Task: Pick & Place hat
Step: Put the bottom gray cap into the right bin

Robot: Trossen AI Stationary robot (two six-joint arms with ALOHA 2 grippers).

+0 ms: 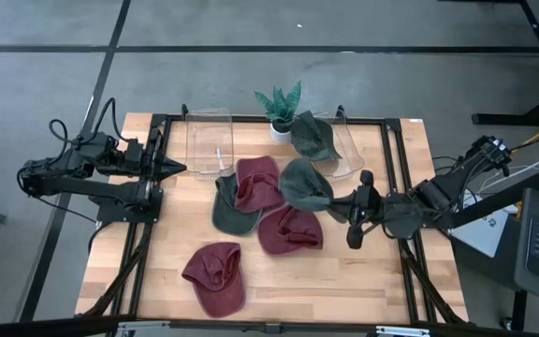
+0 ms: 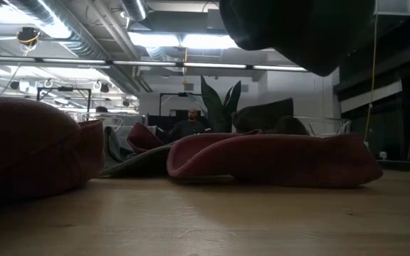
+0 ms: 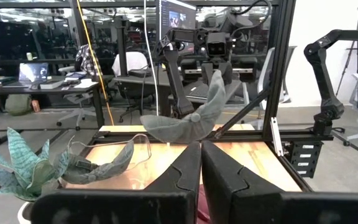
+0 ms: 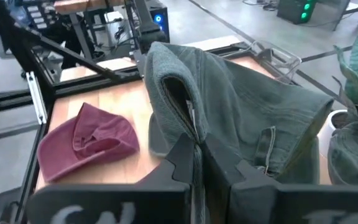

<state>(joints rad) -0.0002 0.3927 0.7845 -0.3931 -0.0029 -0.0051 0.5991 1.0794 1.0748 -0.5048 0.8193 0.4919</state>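
The right gripper [image 1: 337, 199] has its jaws clenched on a green hat [image 1: 304, 183] lifted above the desk [image 1: 344, 281]; the grip looks thin, so it may slip. The left gripper [image 1: 178, 168] waits clenched, empty.

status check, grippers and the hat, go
Right gripper shut on green hat, lifted above table. Left gripper shut, idle at left edge. Right clear bin holds another green hat.
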